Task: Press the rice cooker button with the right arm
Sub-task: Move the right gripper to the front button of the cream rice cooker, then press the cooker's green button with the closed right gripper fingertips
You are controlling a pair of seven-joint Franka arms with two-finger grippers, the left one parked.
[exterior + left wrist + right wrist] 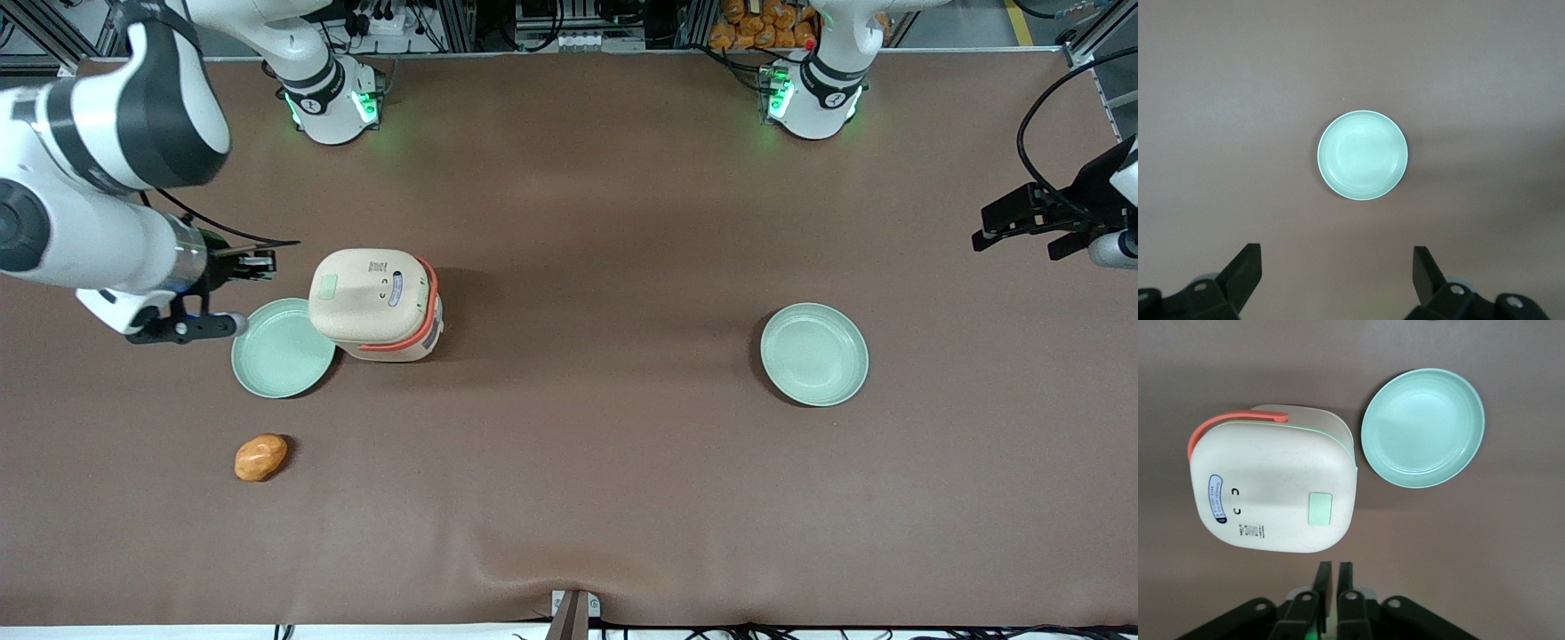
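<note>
cream-beige plastic with a coral-orange band marks the rice cooker, standing on the brown desk toward the working arm's end. the right arm reaches in from that end, and its tool hangs above the desk beside the cooker, apart from it, with a pale green plate just below and touching the cooker's base edge in the front view.

in the right wrist view the tool has its fingers drawn narrow, nearly together and holding nothing, pointing at the cooker. the pale green button sits on the lid at the end nearest the tool; the oval label is at the end away from it. so the lid's button-to-label line runs roughly along the tool's line of approach, and the move looks like a short advance over the lid, then a press down.

a bread roll lies nearer the front camera; a second plate sits toward the parked arm's end.
</note>
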